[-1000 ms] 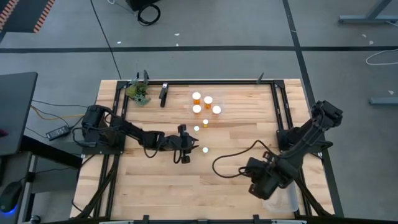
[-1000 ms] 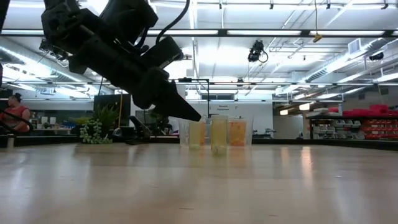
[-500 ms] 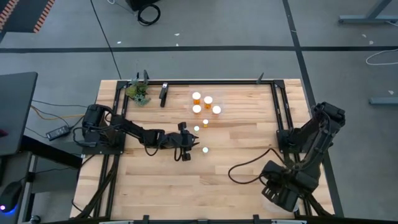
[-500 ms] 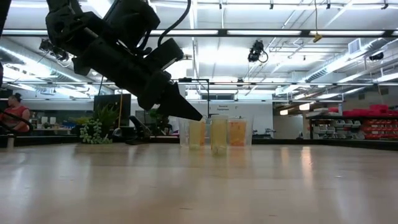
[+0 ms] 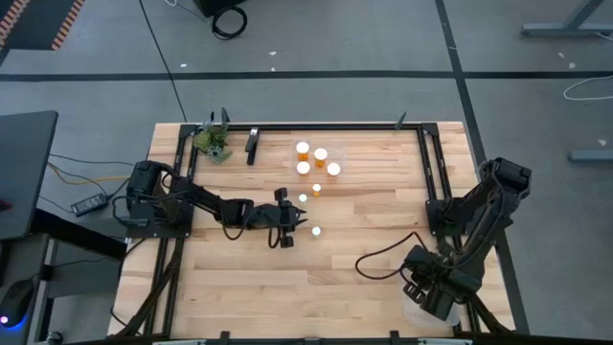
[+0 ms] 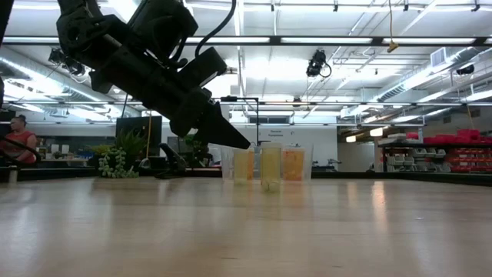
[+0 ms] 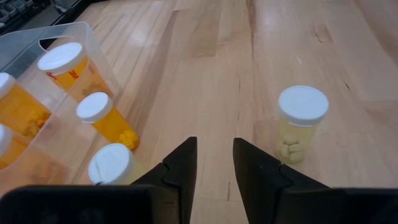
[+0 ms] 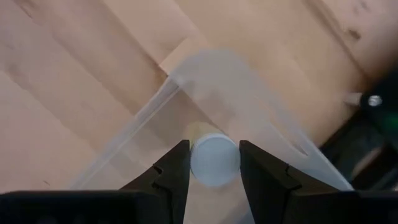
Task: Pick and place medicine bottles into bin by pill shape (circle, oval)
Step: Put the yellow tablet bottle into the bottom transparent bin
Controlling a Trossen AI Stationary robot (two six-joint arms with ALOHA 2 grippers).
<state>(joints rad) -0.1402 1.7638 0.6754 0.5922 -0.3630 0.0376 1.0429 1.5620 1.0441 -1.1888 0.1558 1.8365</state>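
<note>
My left gripper (image 5: 290,226) (image 7: 214,167) hovers open and empty above the table's middle. A medicine bottle of pale pills (image 7: 301,123) (image 5: 314,231) stands upright just beyond its fingertips. A small orange bottle and a small pale one stand farther back. Several orange bottles (image 5: 319,159) sit in a clear bin (image 7: 59,34) at the far middle. My right gripper (image 5: 431,287) (image 8: 214,171) is over a clear bin (image 8: 155,106) (image 5: 419,311) at the near right corner, shut on a white-capped medicine bottle (image 8: 214,160). My right gripper pinches the bottle's round white cap (image 8: 214,155) between its two fingers, one on each side. The fingers point down from above. The bottle hangs upright below them over the clear bin; its body is hidden under the cap.
A green leafy clump (image 5: 213,144) and a dark tool (image 5: 252,144) lie at the far left. Black rails (image 5: 431,163) frame the table's sides and far edge. Bare wood (image 5: 335,287) lies across the near middle. A person (image 6: 17,138) sits beyond the table.
My right gripper has swung toward the table's near right corner with the bottle and now stands over the clear bin.
</note>
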